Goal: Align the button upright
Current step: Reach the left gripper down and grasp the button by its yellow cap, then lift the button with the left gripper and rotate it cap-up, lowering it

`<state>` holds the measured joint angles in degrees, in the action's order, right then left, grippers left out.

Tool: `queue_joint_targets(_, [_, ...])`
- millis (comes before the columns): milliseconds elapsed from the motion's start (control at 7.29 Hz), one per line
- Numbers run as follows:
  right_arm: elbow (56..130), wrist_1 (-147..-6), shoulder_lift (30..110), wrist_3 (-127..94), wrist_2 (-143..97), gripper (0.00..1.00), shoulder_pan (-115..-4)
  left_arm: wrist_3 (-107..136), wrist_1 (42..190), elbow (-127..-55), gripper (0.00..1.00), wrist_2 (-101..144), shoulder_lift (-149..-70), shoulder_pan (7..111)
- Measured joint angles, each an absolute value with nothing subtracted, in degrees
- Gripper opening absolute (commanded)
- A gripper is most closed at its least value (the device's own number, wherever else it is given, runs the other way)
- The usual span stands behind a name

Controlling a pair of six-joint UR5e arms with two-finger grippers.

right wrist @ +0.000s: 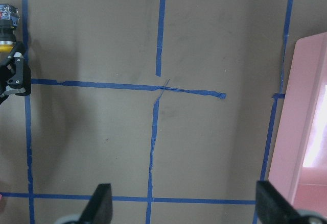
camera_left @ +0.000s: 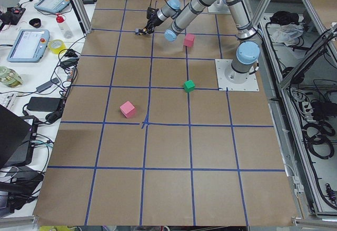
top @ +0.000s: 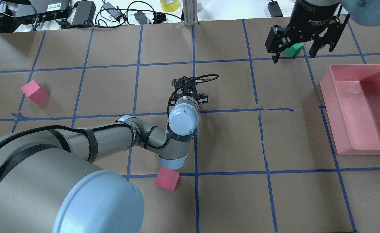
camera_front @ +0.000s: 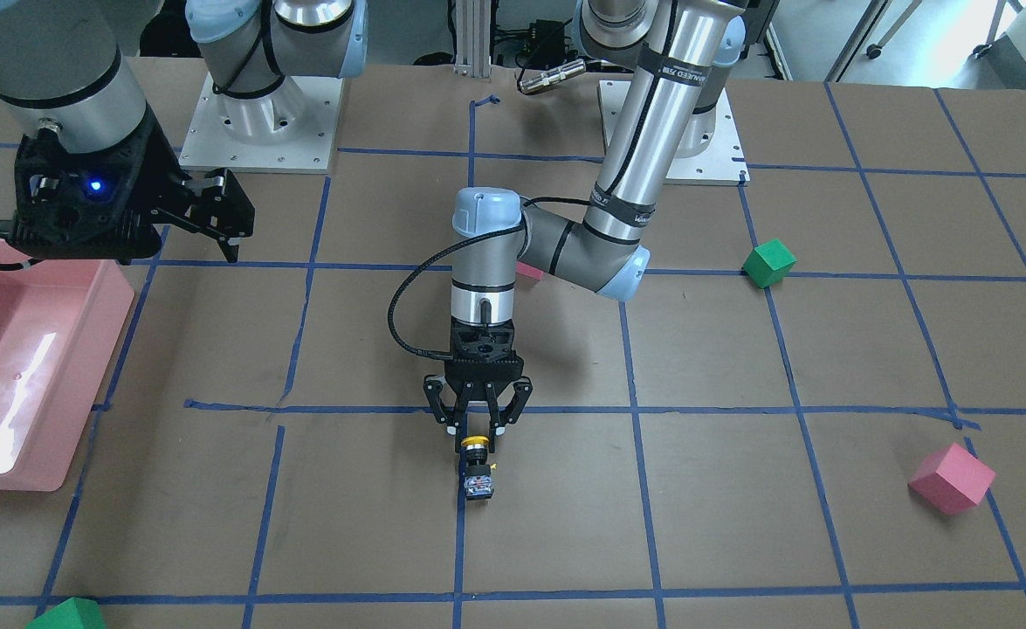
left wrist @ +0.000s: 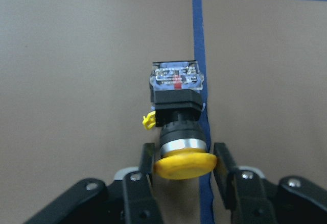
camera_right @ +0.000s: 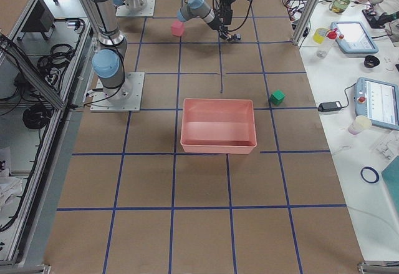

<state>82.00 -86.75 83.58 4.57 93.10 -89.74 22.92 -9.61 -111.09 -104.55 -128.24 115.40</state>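
The button lies on its side on the brown table, on a blue tape line. Its yellow cap faces my left gripper and its clear terminal base points away. It also shows in the front view and at the top left of the right wrist view. My left gripper points down at the table, with a finger against each side of the yellow cap. In the overhead view the left wrist hides the button. My right gripper is open and empty, held high beside the pink bin.
A pink bin stands on my right side. Pink cubes lie by the left elbow and at the far left. One green cube lies near the pink bin and another near the left arm's base.
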Motion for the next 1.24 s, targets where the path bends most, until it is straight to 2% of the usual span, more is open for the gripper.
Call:
queue_joint_targets(275, [82.0, -86.7, 83.6, 4.6, 93.1, 1.0, -89.7, 24.5, -8.8, -110.7, 0.31, -104.3, -125.9, 115.3])
queue_joint_targets(412, [82.0, -86.7, 83.6, 4.6, 93.1, 1.0, -89.7, 25.6, -6.4, -109.8, 0.29, -104.3, -124.4, 114.9])
queue_joint_targets(686, [82.1, -86.7, 83.6, 4.6, 93.1, 1.0, -89.7, 28.3, 8.9, -105.0, 0.31, -103.9, -119.8, 113.3])
queue_joint_targets(824, [82.1, -86.7, 83.6, 4.6, 93.2, 1.0, -89.7, 29.5, 17.4, -102.5, 0.29, -102.5, -117.8, 112.2])
queue_joint_targets(961, [82.1, -86.7, 83.6, 4.6, 93.2, 1.0, -89.7, 32.0, 25.5, -100.5, 0.18, -98.5, -115.9, 110.3])
queue_joint_targets(1098, [82.1, -86.7, 83.6, 4.7, 93.2, 1.0, -89.7, 36.2, 34.3, -98.8, 0.01, -93.0, -114.1, 108.0])
queue_joint_targets(1235, [82.1, -86.7, 83.6, 4.7, 93.2, 1.0, -89.7, 42.8, 42.9, -97.1, 0.0, -88.0, -112.8, 106.4])
